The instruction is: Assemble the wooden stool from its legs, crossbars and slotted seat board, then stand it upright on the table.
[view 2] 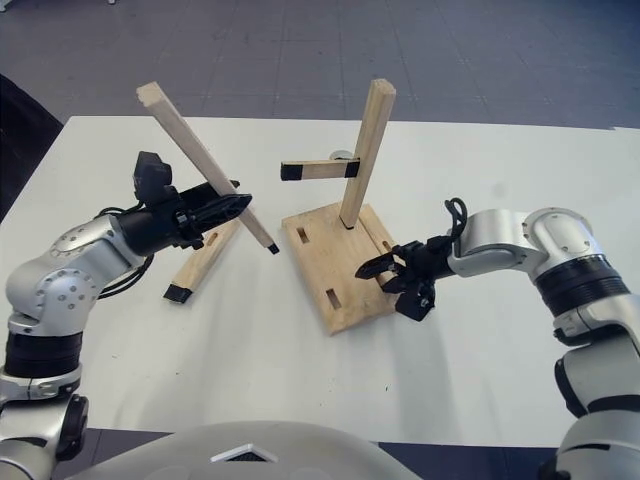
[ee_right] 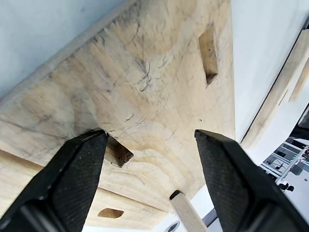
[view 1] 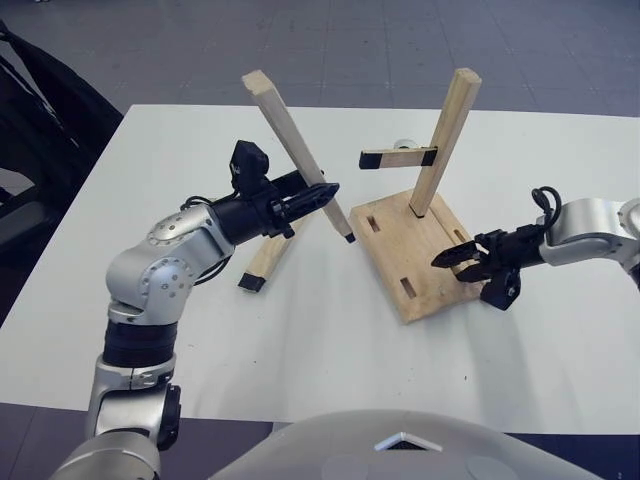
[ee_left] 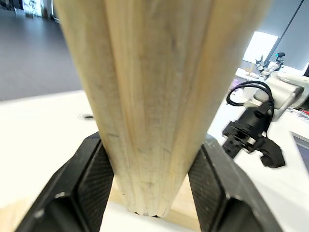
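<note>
Left tool (view 1: 325, 192) clamps leg (view 1: 282, 120), hiding its middle; right tool (view 1: 450, 268) gapes over seat board (view 1: 395, 255).

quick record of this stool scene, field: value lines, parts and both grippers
seat board: flat on the table, slots facing up
upright leg: standing in the board's far slot
crossbar: juts from the upright leg toward the robot's left
held leg: tilted, black-tipped end low beside the board's left edge
lying leg: flat on the table under the left gripper
left gripper: shut on the held leg
right gripper: open, at the board's right edge, holding nothing
</note>
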`<state>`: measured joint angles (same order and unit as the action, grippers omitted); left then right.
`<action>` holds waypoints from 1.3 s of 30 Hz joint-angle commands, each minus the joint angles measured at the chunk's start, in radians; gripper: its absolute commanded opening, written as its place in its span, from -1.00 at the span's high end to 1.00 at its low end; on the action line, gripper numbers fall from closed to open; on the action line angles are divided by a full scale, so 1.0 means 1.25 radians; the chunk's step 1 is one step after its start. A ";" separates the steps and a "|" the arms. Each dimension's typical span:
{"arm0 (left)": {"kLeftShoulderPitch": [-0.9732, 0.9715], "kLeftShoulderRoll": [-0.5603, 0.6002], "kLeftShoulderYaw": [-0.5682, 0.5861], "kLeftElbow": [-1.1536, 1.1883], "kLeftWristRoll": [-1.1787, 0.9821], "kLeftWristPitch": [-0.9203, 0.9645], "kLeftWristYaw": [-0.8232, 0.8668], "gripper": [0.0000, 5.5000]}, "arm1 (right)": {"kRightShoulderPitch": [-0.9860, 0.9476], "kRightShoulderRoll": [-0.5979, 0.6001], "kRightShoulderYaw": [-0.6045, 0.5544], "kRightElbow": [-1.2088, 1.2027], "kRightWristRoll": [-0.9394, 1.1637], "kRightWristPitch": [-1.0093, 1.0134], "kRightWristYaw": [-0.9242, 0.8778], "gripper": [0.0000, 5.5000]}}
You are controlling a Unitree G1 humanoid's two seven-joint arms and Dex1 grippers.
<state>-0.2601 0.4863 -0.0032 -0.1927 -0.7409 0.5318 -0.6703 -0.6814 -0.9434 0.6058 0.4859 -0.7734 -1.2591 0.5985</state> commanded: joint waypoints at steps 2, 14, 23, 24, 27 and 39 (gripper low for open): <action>-0.023 -0.068 -0.007 0.083 0.078 -0.173 -0.082 0.23 | -0.004 0.071 -0.039 -0.033 0.103 0.061 -0.018 -0.20; -0.075 -0.139 0.006 0.402 0.213 -0.487 -0.235 0.23 | 0.022 0.073 -0.099 -0.041 0.171 0.262 0.044 -0.20; -0.160 -0.179 0.008 0.578 0.244 -0.565 -0.302 0.23 | 0.037 0.208 -0.078 0.166 0.080 0.410 -0.097 -0.20; -0.171 -0.182 0.008 0.593 0.247 -0.570 -0.307 0.23 | 0.030 0.218 -0.075 0.192 0.071 0.421 -0.116 -0.20; -0.194 -0.191 0.011 0.633 0.255 -0.585 -0.321 0.23 | -0.001 0.245 -0.066 0.260 0.048 0.443 -0.168 -0.20; -0.309 -0.216 0.048 0.835 0.294 -0.672 -0.333 0.23 | -0.037 0.236 -0.070 0.337 0.060 0.453 -0.238 -0.20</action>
<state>-0.6092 0.2195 0.0443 0.8309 -0.3860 -0.2901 -1.0888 -0.7274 -0.6353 0.5237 0.8948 -0.6948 -0.7108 0.2941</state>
